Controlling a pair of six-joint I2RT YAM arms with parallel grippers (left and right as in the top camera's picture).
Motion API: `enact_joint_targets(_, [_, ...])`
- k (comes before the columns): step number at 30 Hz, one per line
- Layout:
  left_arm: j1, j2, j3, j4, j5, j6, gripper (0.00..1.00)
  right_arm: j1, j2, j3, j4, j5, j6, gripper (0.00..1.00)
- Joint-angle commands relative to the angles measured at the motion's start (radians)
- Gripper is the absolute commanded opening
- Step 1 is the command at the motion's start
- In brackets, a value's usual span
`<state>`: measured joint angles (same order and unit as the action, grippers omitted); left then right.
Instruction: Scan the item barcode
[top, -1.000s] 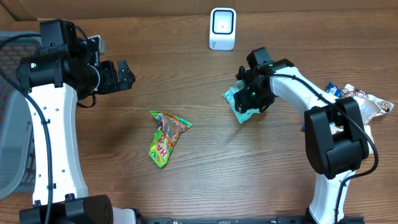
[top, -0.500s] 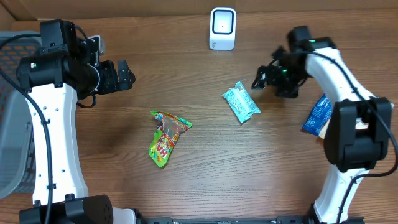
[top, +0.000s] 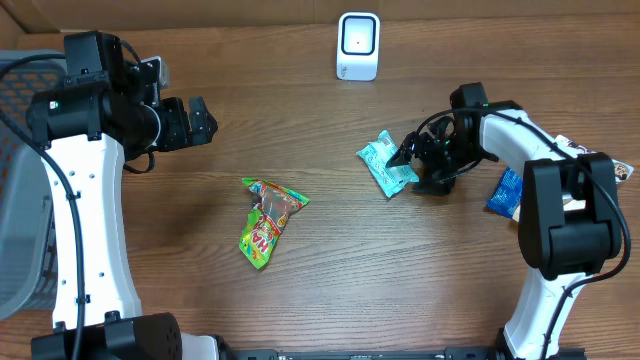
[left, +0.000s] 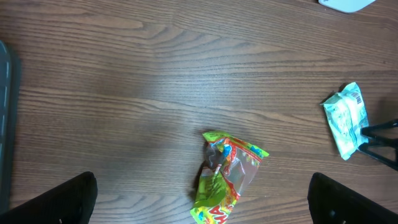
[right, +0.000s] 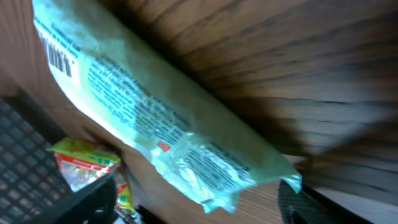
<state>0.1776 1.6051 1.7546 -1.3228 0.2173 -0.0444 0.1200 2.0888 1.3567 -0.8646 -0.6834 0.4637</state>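
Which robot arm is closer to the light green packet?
Right. The right arm has its jaws just beside the packet; the left arm is far away across the table.

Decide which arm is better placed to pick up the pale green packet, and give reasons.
Right, probably. The right gripper, open, sits at the pale green packet's edge, its barcode showing in the wrist view. The left gripper hangs open far away, beyond the colourful snack bag.

I am seeing the blue packet (top: 503, 192) hiding partly behind the right arm (top: 520, 128), the scanner (left: 348, 4) getting cropped by the left wrist view's top edge, and the mint packet (right: 143, 112) print blurring beyond reading.
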Motion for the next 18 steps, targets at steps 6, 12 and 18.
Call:
enact_joint_targets(6, [-0.002,-0.004,-0.005,0.000,0.012,0.023,1.00,0.006,0.004,-0.043,0.117,0.395,0.008,0.60])
enact_joint_targets(12, [-0.002,-0.004,-0.005,0.000,0.012,0.023,1.00,0.006,0.004,-0.043,0.290,0.413,-0.212,0.55])
enact_joint_targets(18, [-0.002,-0.004,-0.005,0.000,0.012,0.023,1.00,0.006,0.004,-0.041,0.316,0.333,-0.283,0.73])
